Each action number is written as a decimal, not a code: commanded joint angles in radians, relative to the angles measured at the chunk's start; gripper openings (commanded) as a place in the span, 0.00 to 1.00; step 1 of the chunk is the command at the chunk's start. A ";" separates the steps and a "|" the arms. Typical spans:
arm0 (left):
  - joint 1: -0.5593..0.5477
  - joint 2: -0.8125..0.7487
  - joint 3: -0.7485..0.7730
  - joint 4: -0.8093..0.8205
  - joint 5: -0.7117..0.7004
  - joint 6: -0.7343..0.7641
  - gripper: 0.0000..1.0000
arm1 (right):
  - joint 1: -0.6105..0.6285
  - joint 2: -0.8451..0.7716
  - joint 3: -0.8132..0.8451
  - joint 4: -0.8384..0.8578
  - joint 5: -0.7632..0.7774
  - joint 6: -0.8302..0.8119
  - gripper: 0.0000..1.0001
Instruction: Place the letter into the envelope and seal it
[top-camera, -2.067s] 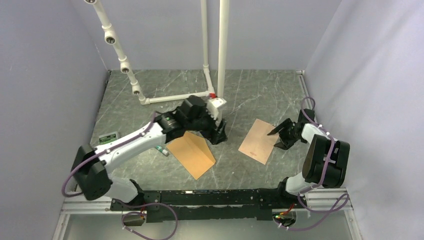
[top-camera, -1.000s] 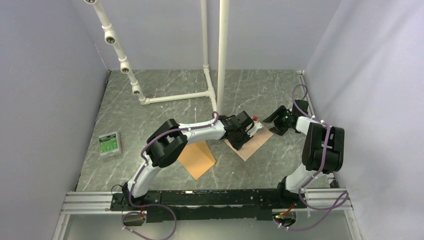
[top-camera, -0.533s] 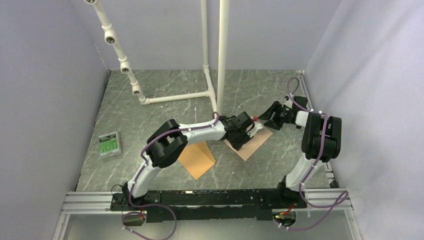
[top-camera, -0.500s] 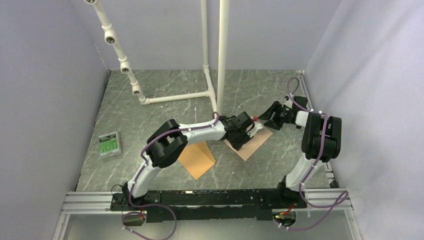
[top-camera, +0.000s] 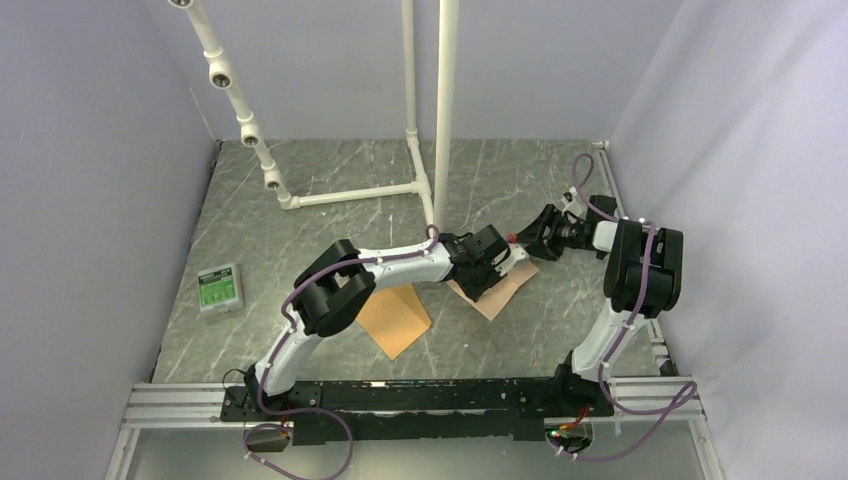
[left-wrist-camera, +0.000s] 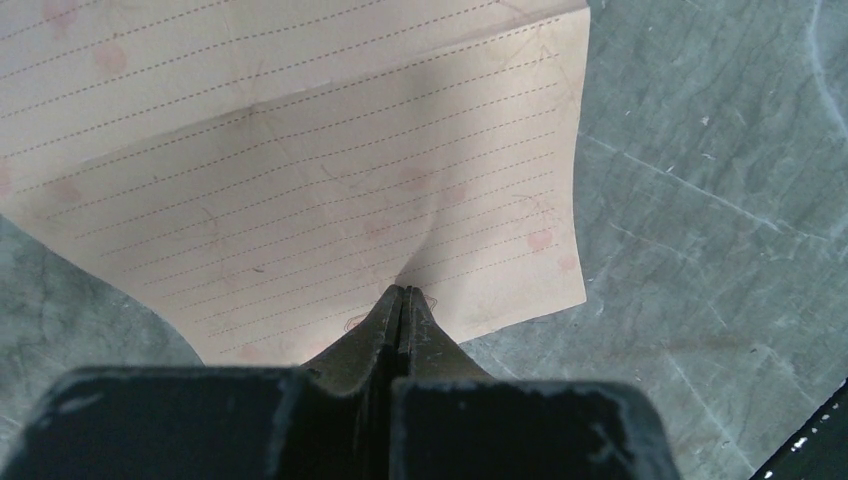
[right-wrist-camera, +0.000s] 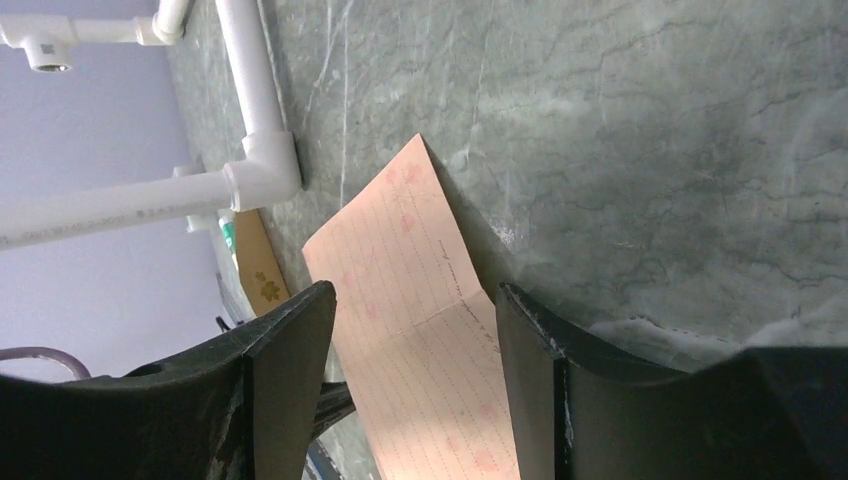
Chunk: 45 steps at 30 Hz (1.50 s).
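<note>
The letter (top-camera: 499, 297), a pale pink lined sheet with a fold crease, lies right of centre on the table. My left gripper (top-camera: 483, 282) is shut on its near edge, and in the left wrist view the letter (left-wrist-camera: 300, 170) puckers at the pinched tips of the left gripper (left-wrist-camera: 403, 293). My right gripper (top-camera: 527, 243) hovers open at the letter's far right corner. In the right wrist view the letter (right-wrist-camera: 420, 300) shows between the spread fingers of the right gripper (right-wrist-camera: 415, 290), with no contact visible. The orange-brown envelope (top-camera: 396, 317) lies left of the letter, partly under my left arm.
A white pipe frame (top-camera: 352, 192) stands at the back, its uprights (top-camera: 444, 100) left of both grippers, and several joined pipes show in the right wrist view. A green box (top-camera: 220, 287) lies at the far left. Purple walls enclose the marbled table (top-camera: 520, 180).
My left arm came down to the letter and shut on it. My right gripper let go, lifted back toward the far corner and closed slightly.
</note>
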<state>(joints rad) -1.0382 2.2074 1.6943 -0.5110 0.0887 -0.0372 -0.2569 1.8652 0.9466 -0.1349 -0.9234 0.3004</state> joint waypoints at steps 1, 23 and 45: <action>0.015 0.010 -0.035 -0.081 -0.081 0.025 0.02 | -0.012 -0.059 -0.021 0.036 -0.001 0.044 0.64; 0.030 0.012 -0.038 -0.079 -0.027 0.009 0.02 | -0.009 -0.753 -0.527 -0.069 0.532 0.556 0.68; 0.034 -0.217 -0.083 -0.041 -0.158 -0.120 0.46 | 0.186 -0.514 -0.259 0.018 0.608 0.367 0.59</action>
<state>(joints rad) -1.0054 2.1040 1.6768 -0.6136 -0.0082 -0.0830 -0.1291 1.2606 0.5983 -0.1818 -0.3588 0.7258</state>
